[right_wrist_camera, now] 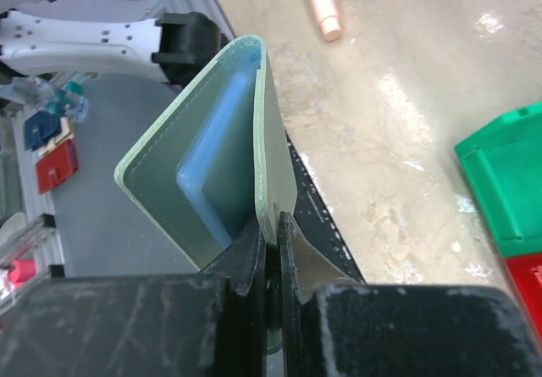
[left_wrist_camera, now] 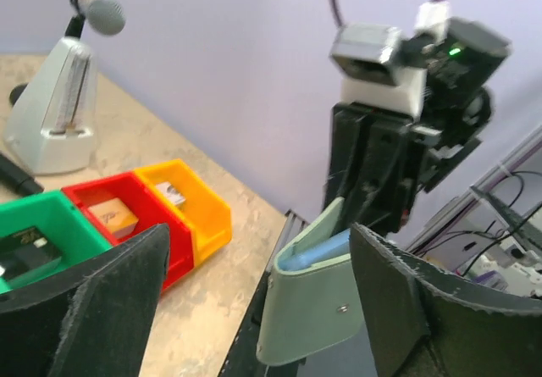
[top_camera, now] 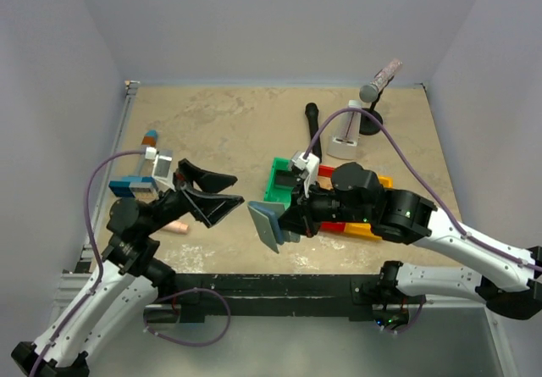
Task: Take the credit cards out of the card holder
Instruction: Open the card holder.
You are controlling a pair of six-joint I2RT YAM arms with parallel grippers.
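Observation:
My right gripper [right_wrist_camera: 269, 235] is shut on one panel of the grey-green card holder [right_wrist_camera: 161, 178], holding it in the air over the table's near edge. The holder [top_camera: 265, 223] stands partly open, and a pale blue flat piece [right_wrist_camera: 213, 152] shows between its panels. My left gripper [top_camera: 215, 194] is open just left of the holder [left_wrist_camera: 318, 309], its fingers apart and touching nothing. A tan-orange block [left_wrist_camera: 114, 214] lies in the red bin, a dark block [left_wrist_camera: 21, 246] in the green bin, and a pale block [left_wrist_camera: 172, 193] in the yellow bin.
Green bin [top_camera: 278, 184], red bin [top_camera: 326, 171] and yellow bin [top_camera: 366, 231] sit side by side under the right arm. A microphone on a black stand [top_camera: 345, 138] is at the back right. A pink cylinder [top_camera: 176, 225] and a blue-and-orange block tool [top_camera: 135, 184] lie at the left.

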